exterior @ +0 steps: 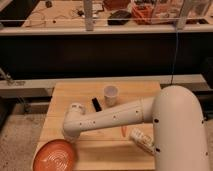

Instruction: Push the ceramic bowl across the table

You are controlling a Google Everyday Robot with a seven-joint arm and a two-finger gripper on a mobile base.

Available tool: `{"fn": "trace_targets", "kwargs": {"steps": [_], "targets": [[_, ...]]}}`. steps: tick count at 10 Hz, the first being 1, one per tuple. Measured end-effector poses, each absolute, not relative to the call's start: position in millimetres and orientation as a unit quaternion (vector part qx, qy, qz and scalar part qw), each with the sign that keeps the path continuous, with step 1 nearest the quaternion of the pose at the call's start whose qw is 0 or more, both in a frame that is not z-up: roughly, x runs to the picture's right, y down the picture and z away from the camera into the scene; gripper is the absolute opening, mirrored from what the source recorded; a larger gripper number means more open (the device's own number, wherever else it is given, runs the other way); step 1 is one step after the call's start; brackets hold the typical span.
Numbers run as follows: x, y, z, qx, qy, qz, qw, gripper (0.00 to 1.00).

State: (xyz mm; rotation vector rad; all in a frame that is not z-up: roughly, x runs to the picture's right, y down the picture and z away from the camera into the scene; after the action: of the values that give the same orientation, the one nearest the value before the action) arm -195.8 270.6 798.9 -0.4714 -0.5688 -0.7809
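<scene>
Background: dark bench front with a cluttered shelf above it, speckled floor below. Pale wooden worktop point(65, 95) in mid-frame.

Camera view (the only one):
- White arm point(117, 116) reaches from the lower right of the picture across the worktop towards the lower left, bending down at its wrist.
- Gripper point(69, 135) sits at the end of that bend, low over the near-left part of the worktop. Jaws: cannot tell whether spread or pressed together, as the wrist hides them.
- Orange ceramic bowl point(55, 156) stands upright at the near-left corner of the worktop, its ribbed inside facing up.

Key relation: bowl lies just toward the camera and slightly picture-left of the gripper. Gripper appears to be at or just beside the bowl's far-right rim; contact not confirmed. Bowl is round, so no long axis to align with. Only one arm is available.

Judgement: most of the bare wood lies beyond the bowl and to picture-right. A push across probably needs contact on the bowl's near or left side; pushing from its far rim risks sending it off the near edge.

Count:
- 1 ceramic bowl
- 1 white paper cup point(111, 95), upright, well apart from the bowl
- 1 small black bar point(95, 103)
- 1 thin orange stick point(124, 131)
- 1 pale bottle point(141, 139) lying on its side
</scene>
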Motion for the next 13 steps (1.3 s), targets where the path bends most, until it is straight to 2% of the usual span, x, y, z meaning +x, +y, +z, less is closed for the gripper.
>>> {"fn": "trace_targets", "kwargs": {"steps": [13], "targets": [[-204.7,277.5,793.8,-0.227,-0.293,-0.407,0.835,0.00]]}}
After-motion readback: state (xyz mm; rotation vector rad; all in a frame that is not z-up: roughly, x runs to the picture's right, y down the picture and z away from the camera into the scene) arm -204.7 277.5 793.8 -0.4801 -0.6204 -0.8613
